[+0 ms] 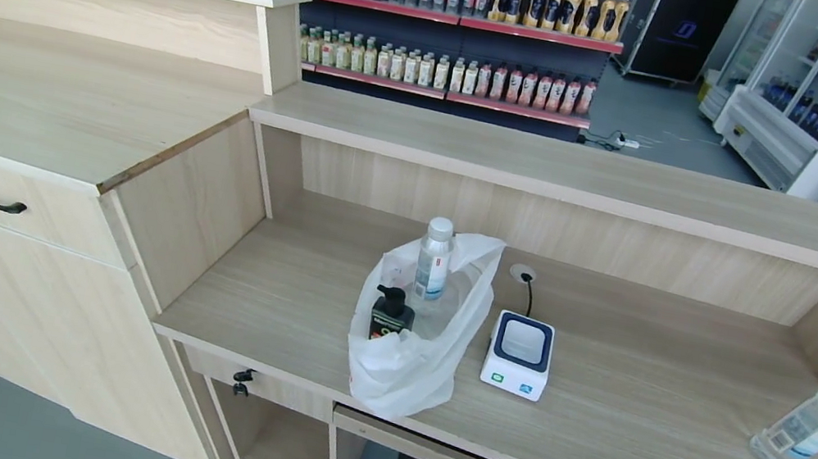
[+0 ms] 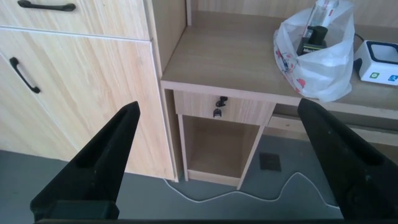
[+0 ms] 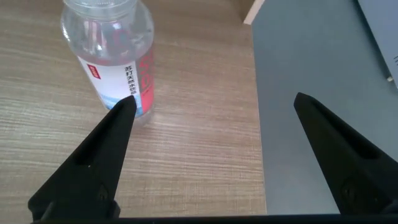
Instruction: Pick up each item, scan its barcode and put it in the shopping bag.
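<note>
A white plastic shopping bag [image 1: 404, 366] stands open on the wooden counter [image 1: 638, 401], holding a clear water bottle [image 1: 434, 265] and a black pump bottle [image 1: 389, 316]. The white scanner [image 1: 518, 354] sits just to the bag's right. A second clear water bottle [image 1: 815, 424] stands at the counter's far right end. My right gripper [image 3: 214, 162] hovers open above that bottle [image 3: 112, 56], which lies past one fingertip rather than between the fingers. My left gripper [image 2: 217, 165] hangs open and empty above counter height, left of the bag [image 2: 314, 53].
The counter's right edge [image 3: 258, 124] drops to grey floor close beside the bottle. A taller cabinet [image 1: 64, 105] with drawers stands at the left. A raised back ledge [image 1: 592, 179] runs behind the counter. The scanner's cable [image 1: 528, 287] goes into a hole behind it.
</note>
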Available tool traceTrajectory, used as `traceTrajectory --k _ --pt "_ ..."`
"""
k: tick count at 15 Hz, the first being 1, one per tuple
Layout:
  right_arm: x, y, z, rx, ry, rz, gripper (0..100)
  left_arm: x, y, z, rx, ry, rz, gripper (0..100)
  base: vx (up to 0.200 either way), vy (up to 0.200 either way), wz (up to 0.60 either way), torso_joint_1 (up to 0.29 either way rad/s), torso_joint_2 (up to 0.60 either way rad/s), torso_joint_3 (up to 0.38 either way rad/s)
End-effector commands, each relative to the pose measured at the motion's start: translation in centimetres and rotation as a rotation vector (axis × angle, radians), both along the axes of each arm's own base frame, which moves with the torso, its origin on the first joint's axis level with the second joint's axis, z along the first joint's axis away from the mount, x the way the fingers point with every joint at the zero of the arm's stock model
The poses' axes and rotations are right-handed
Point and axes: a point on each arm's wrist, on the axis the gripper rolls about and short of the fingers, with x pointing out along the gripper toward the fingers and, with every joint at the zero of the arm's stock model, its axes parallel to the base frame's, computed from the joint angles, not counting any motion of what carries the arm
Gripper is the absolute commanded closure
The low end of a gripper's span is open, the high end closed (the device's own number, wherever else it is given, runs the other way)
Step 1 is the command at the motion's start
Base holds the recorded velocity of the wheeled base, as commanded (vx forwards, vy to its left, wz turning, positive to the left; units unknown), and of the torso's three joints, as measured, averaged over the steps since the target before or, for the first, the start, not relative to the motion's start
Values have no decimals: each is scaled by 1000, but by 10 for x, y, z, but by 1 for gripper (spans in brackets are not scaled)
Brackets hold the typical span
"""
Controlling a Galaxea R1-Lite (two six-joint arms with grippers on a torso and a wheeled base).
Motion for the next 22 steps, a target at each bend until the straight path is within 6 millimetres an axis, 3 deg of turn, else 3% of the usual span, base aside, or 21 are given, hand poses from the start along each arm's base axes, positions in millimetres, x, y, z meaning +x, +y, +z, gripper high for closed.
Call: traceTrajectory --k 1,6,14,22 --pt "15 10 -6 13 11 52 0 0 0 0 -1 0 0 0 0 0 0 0 0 0" --pt "35 26 -5 3 4 127 0 0 0 0 -1 0 0 0 0 0 0 0 0 0" --pt "54 20 -16 14 -6 146 0 0 0 0 -1 0 0 0 0 0 0 0 0 0" --pt "76 35 -24 52 -6 205 0 0 0 0 0 0 0 0 0 0 0 0 0 0"
